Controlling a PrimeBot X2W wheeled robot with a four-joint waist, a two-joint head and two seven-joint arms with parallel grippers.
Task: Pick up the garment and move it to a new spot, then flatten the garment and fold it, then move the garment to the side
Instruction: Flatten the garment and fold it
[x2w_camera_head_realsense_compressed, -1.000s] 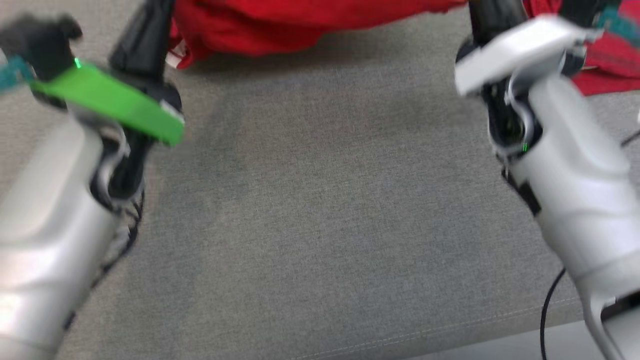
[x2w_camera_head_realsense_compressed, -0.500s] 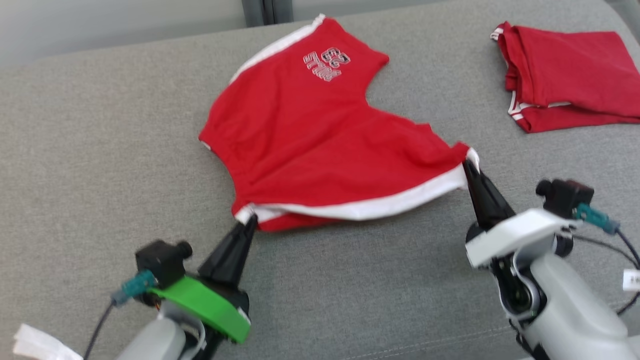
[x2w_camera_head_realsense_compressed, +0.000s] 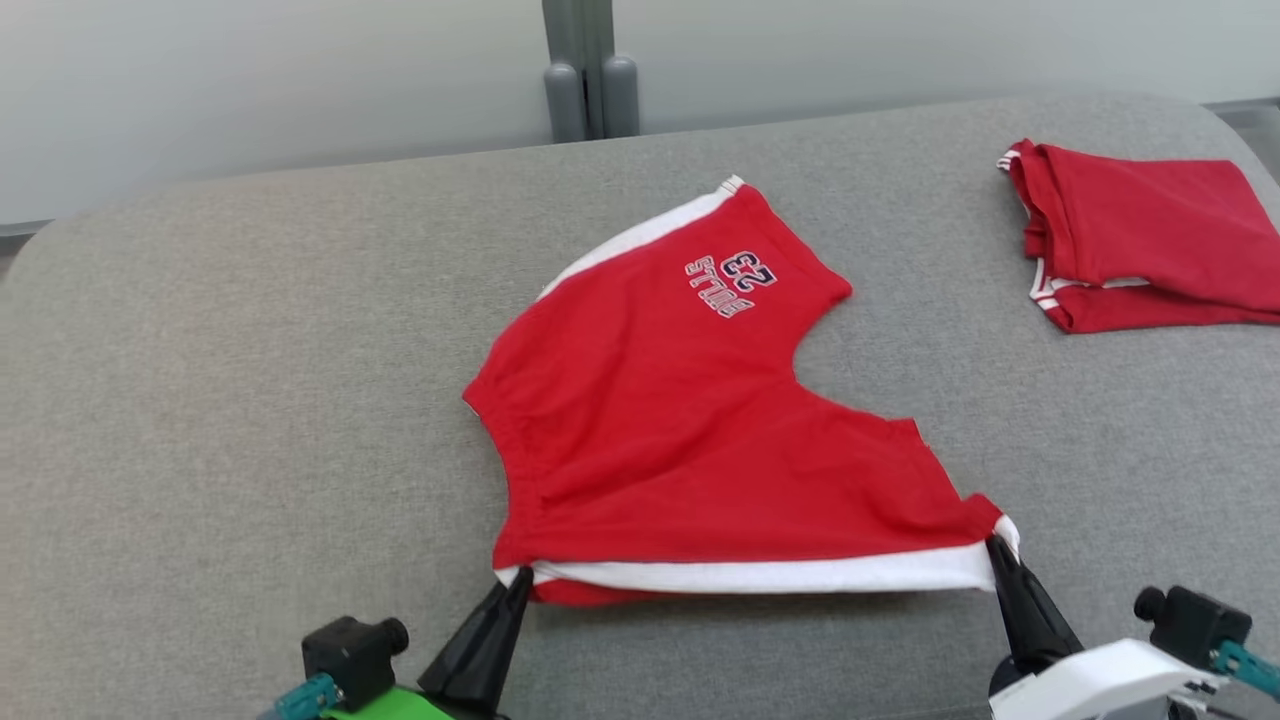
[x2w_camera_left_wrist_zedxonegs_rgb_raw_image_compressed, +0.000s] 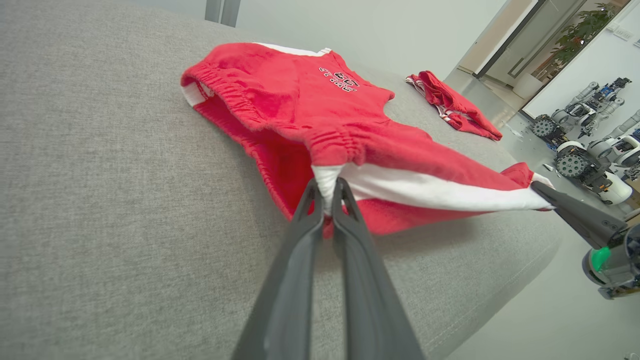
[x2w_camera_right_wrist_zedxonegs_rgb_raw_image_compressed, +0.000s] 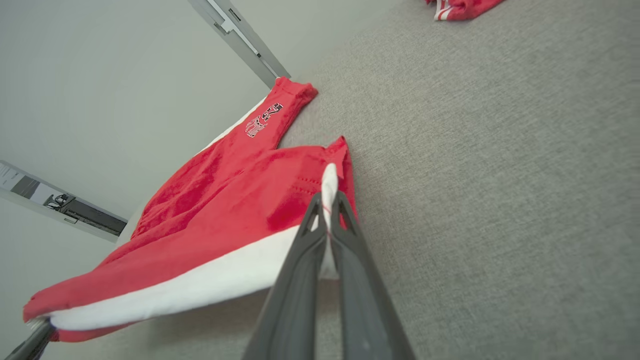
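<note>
Two corners of red shorts (x2w_camera_head_realsense_compressed: 680, 430) grasped, my left pincer (x2w_camera_head_realsense_compressed: 518, 580) clenched on one at lower left, my right pincer (x2w_camera_head_realsense_compressed: 994, 547) clenched on the other at lower right

Each arm ends in 2 dark tapered fingers (x2w_camera_head_realsense_compressed: 480, 640); left bracket (x2w_camera_head_realsense_compressed: 390, 708) green, right bracket (x2w_camera_head_realsense_compressed: 1100, 680) white.

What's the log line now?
left claw: shut on shorts | right claw: shut on shorts | white side stripe: taut between
</note>
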